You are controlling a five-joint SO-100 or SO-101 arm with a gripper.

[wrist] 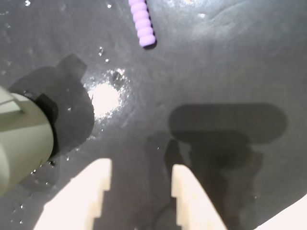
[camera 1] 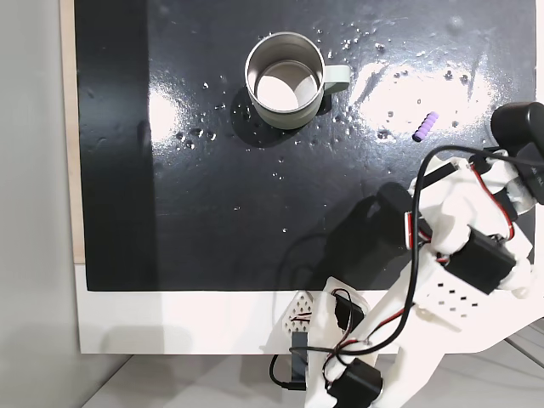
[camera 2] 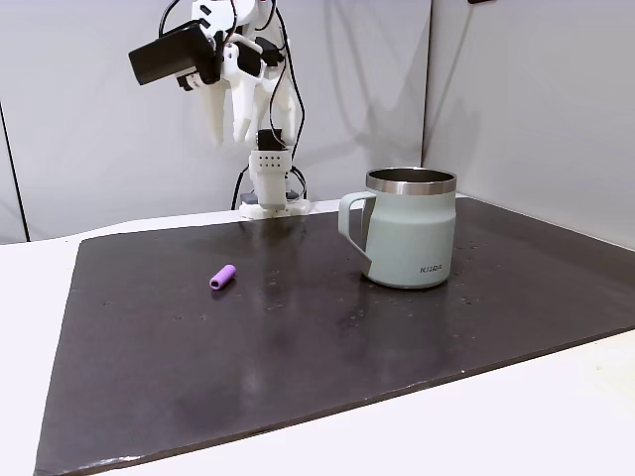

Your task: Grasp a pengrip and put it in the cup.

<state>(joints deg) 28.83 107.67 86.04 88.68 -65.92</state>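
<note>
Hovering w/ fingers (wrist: 139,191) apart, pengrip (wrist: 142,22) on mat, cup (camera 1: 285,81) apart.

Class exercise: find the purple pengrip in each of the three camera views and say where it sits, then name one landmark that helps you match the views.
A fixed view, from above: pengrip at upper right on the black mat, right of the cup.
A fixed view, from the side: pengrip left of centre, left of the cup.
Wrist view: pengrip at the top edge, ahead of the open gripper.
Shared landmark: the cup.
</note>
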